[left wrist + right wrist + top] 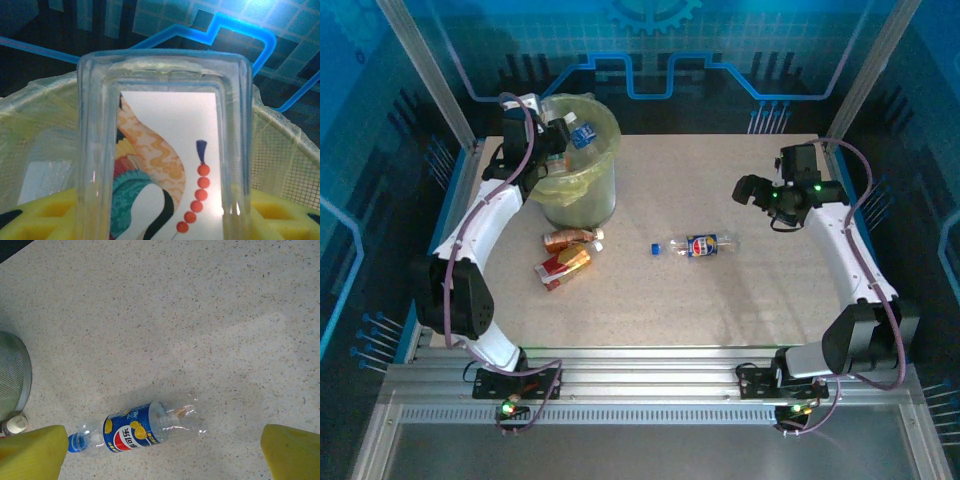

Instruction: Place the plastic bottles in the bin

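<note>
Currently the step in hand is the drop. Your left gripper (563, 138) pinches a clear bottle (160, 150) between its yellow pads (42, 212), above the mouth of the bin (585, 195) at the worktop's (720, 310) 11 o'clock corner. The bottle's long axis runs straight out ahead of the pads toward the bin's far rim. You cannot tell which end leads. The next move calls for spreading that gripper so the bottle falls inside the liner.

Your right gripper (752, 192) stands spread wide and empty at 3 o'clock, above a blue-labelled bottle (695, 245). That bottle lies flat near the worktop's centre, its long axis from 9 to 3 o'clock and its blue cap (655, 248) toward 9. Judged next: descend and close across its middle.

Two more bottles, one brown (570, 238) and one red-labelled (563, 265), lie at the bin's foot on its 6 o'clock side.
</note>
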Robot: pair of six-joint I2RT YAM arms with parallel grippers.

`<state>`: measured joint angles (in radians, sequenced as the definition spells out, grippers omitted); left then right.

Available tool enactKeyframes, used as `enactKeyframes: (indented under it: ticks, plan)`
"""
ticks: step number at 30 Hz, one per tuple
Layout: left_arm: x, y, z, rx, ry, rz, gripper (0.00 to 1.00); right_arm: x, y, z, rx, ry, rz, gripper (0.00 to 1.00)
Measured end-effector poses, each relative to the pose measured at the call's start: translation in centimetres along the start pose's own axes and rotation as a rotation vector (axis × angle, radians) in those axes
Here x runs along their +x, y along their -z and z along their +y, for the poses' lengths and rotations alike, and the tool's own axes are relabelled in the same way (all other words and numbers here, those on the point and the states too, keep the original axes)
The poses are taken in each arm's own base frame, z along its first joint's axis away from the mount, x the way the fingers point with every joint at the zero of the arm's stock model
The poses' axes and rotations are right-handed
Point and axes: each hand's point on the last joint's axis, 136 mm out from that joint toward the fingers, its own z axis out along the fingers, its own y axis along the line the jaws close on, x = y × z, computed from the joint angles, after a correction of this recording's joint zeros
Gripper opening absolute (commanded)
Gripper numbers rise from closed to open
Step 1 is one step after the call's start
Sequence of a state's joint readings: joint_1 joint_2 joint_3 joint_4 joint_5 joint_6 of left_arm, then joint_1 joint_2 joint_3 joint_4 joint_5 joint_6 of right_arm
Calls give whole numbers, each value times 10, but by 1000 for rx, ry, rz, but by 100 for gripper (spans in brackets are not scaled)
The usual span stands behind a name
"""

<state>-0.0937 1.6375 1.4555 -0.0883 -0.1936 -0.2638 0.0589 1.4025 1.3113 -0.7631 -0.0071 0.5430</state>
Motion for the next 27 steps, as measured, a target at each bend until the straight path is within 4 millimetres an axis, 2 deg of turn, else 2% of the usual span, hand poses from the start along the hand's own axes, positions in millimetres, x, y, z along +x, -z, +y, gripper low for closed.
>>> enactKeyframes:
  ticks: [12,22,27]
  plan:
    - [11,-2,4,-8,-2,23,70,-1,7,1,-8,-5,-17,100]
    - [11,-2,2,0,16,23,84,-2,11,2,-14,-4,-27,100]
    - [10,-1,1,7,18,23,85,-2,11,2,-14,-4,-27,100]
